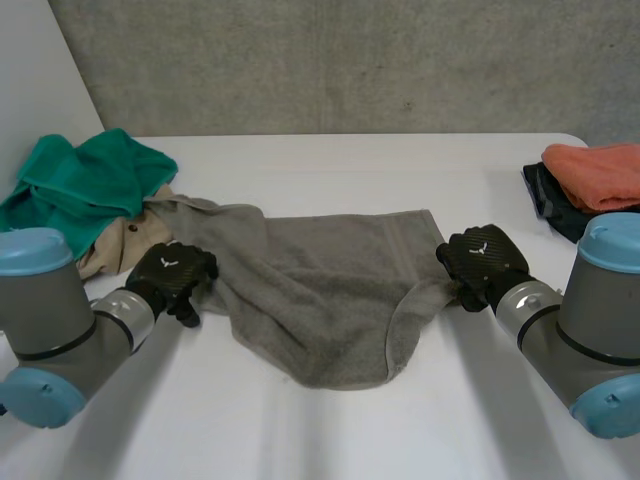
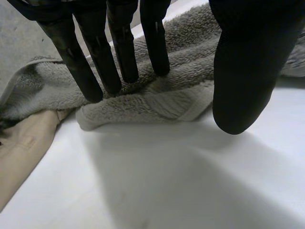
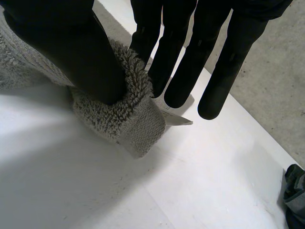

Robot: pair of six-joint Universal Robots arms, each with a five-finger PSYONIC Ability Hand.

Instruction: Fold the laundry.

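Between the hands | towel (image 1: 320,290) lies with its long axis side to side | left hand (image 1: 172,278) straight-fingered on left corner, ungripped | right hand (image 1: 485,262) seemingly pinching right corner

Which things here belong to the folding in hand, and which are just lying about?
In the job: grey towel, left hand on its left end, right hand pinching its right corner.
Lying about: teal cloth, beige garment, orange cloth, dark cloth beneath it.
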